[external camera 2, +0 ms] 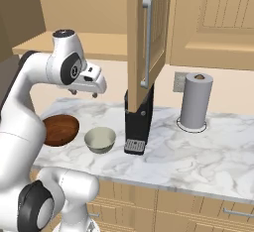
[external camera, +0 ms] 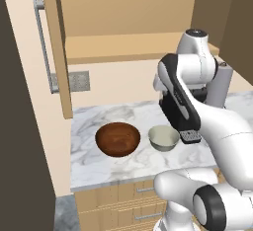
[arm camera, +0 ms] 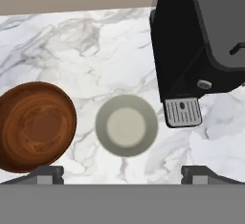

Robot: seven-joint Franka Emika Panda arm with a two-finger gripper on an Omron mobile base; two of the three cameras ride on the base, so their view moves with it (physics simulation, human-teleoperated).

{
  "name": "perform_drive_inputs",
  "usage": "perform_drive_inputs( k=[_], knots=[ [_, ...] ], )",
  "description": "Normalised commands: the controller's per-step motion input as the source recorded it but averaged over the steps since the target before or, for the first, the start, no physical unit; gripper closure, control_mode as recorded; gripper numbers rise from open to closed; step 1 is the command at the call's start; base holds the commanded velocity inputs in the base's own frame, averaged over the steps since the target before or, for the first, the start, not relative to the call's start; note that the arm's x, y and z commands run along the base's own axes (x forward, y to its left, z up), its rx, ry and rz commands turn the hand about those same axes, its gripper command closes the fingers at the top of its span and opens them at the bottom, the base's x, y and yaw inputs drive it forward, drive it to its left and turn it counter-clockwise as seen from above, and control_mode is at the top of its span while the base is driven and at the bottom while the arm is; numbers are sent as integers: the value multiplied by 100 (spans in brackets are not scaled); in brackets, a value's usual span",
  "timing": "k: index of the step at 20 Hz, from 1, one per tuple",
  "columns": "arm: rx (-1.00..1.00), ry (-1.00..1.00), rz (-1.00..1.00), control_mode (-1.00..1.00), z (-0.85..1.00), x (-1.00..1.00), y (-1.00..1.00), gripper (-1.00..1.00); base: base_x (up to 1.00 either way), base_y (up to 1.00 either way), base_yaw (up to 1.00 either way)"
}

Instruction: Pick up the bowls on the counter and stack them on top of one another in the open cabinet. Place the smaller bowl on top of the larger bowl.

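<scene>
The larger bowl (external camera: 117,138) sits upright on the counter (external camera: 94,163), wide, dark reddish-brown and with nothing in it. The smaller bowl (external camera: 163,137), pale grey-green with a whitish inside, stands just beside it on the marble, close but not touching, and it too holds nothing. From the hand view the brown one (arm camera: 33,126) lies at the left and the pale one (arm camera: 126,125) near the middle. No writing or label can be read on either bowl or on anything nearby.

Above the counter the open cabinet (external camera: 128,47) shows its bare tan shelf, its door (external camera: 57,52) swung out with a long grey bar handle (external camera: 42,47).

The arm bends up from the base and folds forward, carrying the gripper (external camera 2: 83,93) high above the bowls, pointing down at them. Its fingertips (arm camera: 48,174) stand wide apart at the bottom of the hand view, released and grasping nothing.

A black coffee machine (external camera 2: 138,122) with a small metal drip grille stands on the marble just past the pale bowl. Farther along is a paper towel roll (external camera 2: 195,100) on a round holder, and a grey wall socket (external camera: 78,81) is set in the backsplash.
</scene>
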Motion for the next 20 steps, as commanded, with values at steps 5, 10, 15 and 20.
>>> perform_drive_inputs(
  k=[5,10,15,20],
  knots=[
    [0,-1,-12,-100,-4,-12,0,-100,0,0,0],
    [1,0,-10,-100,-8,-13,-8,-100,0,0,0],
    [3,1,-10,-100,-16,-17,-20,-100,0,0,0],
    [1,3,-6,-100,-22,-16,-19,-100,0,0,0]
  ],
)
